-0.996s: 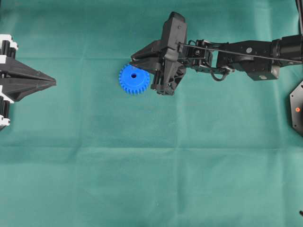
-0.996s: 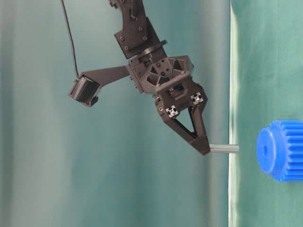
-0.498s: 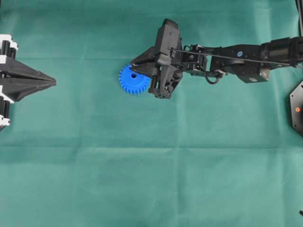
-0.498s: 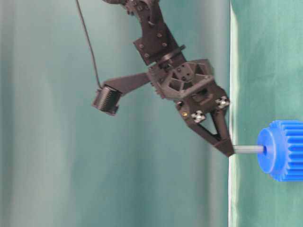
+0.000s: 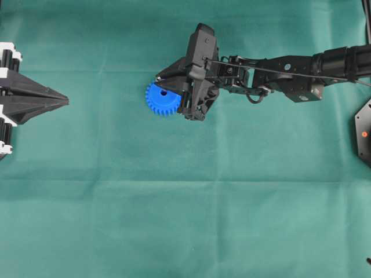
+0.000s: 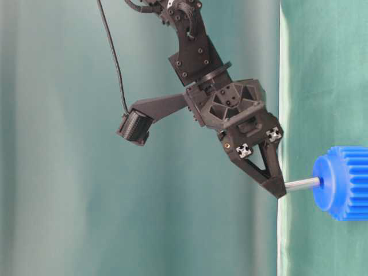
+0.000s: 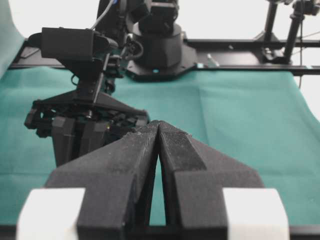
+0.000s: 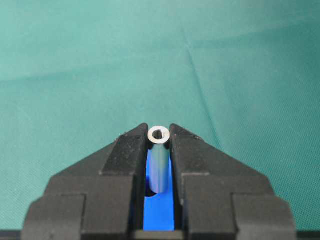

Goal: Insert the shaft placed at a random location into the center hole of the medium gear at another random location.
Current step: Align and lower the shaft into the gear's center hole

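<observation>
One medium gear (image 5: 160,99), blue, flat on green tabletop (image 5: 185,202), upper middle in overhead view. One shaft (image 6: 302,184), silvery, pinched between fingers of right tool (image 6: 279,190), free end touching center hole (image 6: 321,183) at hub face; depth inside not discernible. In right wrist view shaft (image 8: 159,160) upright between both pads, blue underneath. Left tool (image 5: 62,101) at left edge, well apart from gear, fingers pressed together, holding nothing. Two tools total, one gear, one shaft

The right gripper (image 6: 278,190) has carried the shaft (image 6: 302,183) down until its tip meets the gear's (image 6: 341,183) hole
</observation>
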